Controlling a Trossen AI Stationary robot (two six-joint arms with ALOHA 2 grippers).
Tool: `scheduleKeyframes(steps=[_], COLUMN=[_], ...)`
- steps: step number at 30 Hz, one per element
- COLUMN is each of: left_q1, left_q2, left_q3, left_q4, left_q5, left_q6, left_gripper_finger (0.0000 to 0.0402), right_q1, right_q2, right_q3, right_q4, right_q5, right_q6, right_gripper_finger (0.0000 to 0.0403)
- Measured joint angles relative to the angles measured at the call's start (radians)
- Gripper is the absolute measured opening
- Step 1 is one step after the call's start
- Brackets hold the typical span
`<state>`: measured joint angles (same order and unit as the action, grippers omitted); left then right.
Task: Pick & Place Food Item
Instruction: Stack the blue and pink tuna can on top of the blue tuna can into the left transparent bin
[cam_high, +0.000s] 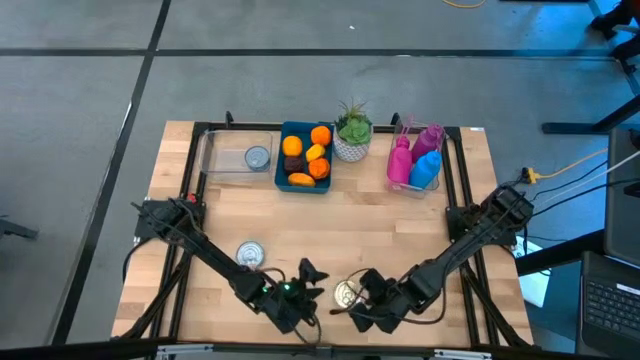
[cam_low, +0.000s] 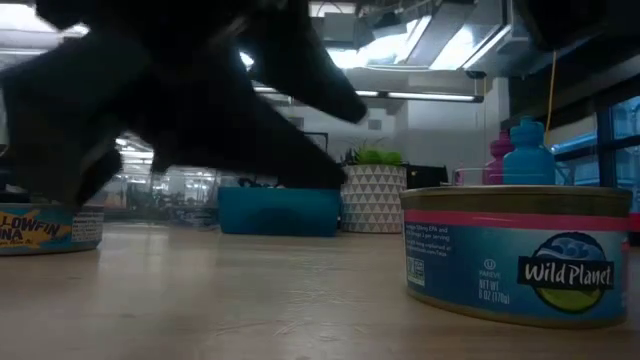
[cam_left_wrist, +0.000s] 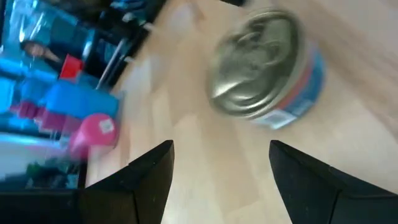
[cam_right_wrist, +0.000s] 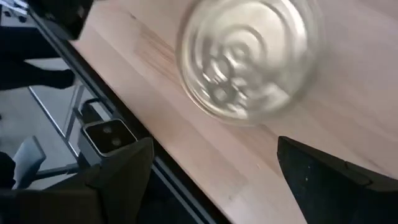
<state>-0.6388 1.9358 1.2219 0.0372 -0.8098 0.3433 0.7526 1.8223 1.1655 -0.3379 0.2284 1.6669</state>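
A tuna can (cam_high: 347, 293) stands upright on its base on the wooden table near the front edge; its blue label shows in the low view (cam_low: 520, 255). My left gripper (cam_high: 312, 276) hovers open just left of it, and the can (cam_left_wrist: 264, 62) lies ahead of the fingers (cam_left_wrist: 221, 146). My right gripper (cam_high: 363, 302) is open just right of the can, tilted down toward its lid (cam_right_wrist: 249, 56), with nothing between its fingers (cam_right_wrist: 214, 143). A second can (cam_high: 250, 254) stands farther left.
At the back stand a clear tray (cam_high: 222, 160) with a can (cam_high: 257, 157) in it, a blue bin (cam_high: 297, 130) of orange food items, a potted plant (cam_high: 352, 130) and pink and blue bottles (cam_high: 418, 160). Bare wood lies mid-table.
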Motion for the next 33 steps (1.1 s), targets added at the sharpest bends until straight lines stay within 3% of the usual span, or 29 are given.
scheduleKeyframes(steps=[4,10,14,21,33], left_q1=[0.000,0.006,0.005,0.003,0.003], left_q2=[-0.136,-0.367,-0.451,-0.488,-0.487], left_q3=[-0.098,-0.254,-0.325,-0.387,-0.410], left_q4=[0.010,0.019,0.010,0.009,0.011], left_q5=[-0.013,-0.060,-0.083,-0.107,-0.112], left_q6=[-0.104,-0.223,-0.260,-0.303,-0.339], left_gripper_finger=[0.0253,0.0253,0.0253,0.0253,0.0253], right_q1=[-0.022,-0.037,-0.036,-0.028,-0.084], right_q2=[0.052,0.153,0.202,0.205,0.226], right_q3=[0.076,0.235,0.311,0.422,0.428], right_q4=[-0.021,-0.205,-0.224,-0.361,-0.411], right_q5=[-0.004,-0.065,-0.114,-0.091,-0.127], right_q6=[-0.076,-0.100,-0.096,-0.055,-0.106], right_gripper_finger=[0.0341,0.0341,0.0341,0.0341,0.0341])
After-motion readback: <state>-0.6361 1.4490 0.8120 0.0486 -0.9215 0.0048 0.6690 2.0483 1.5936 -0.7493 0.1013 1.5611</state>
